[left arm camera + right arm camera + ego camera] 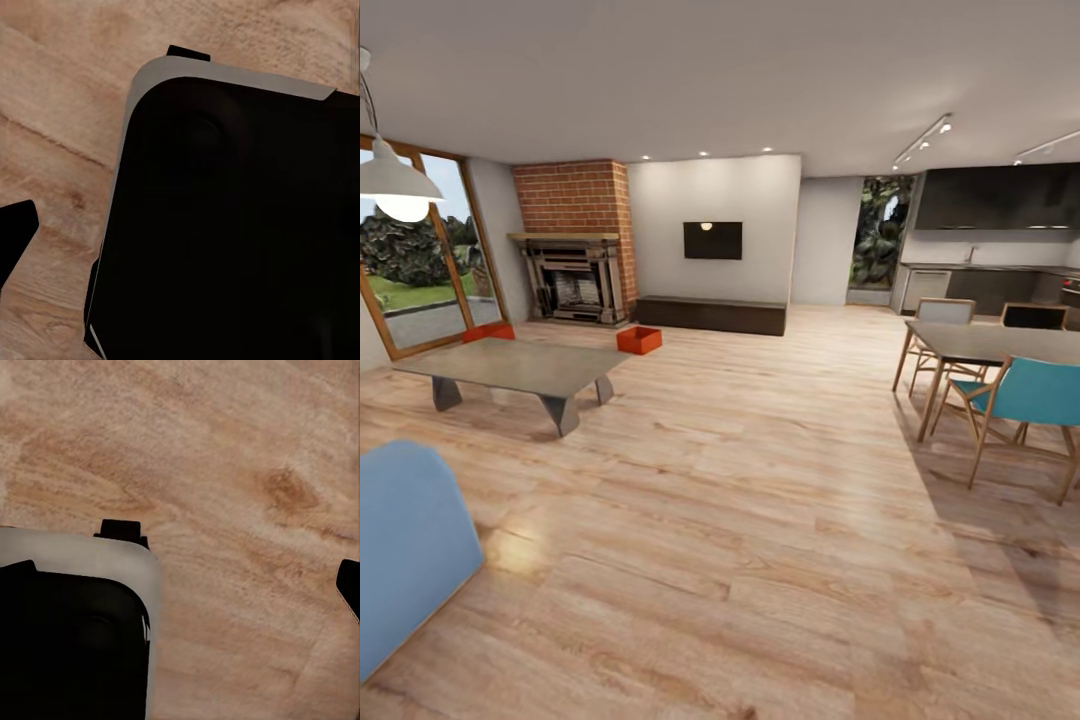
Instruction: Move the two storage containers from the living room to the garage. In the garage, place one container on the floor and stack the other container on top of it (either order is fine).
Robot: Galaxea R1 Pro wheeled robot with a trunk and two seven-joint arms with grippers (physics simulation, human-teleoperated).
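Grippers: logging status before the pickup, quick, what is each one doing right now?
Left gripper: cannot be told; the left wrist view gives no clear sight of its fingers.
Right gripper: cannot be told either.

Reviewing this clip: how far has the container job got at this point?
Nothing looks done yet. Both orange-red containers sit on the living room's wood floor near the fireplace: one past the low table, the other partly hidden behind that table by the glass door. Nothing is in hand; the wrist views show bare planks. Left: fetching both, carrying them to the garage and stacking them.
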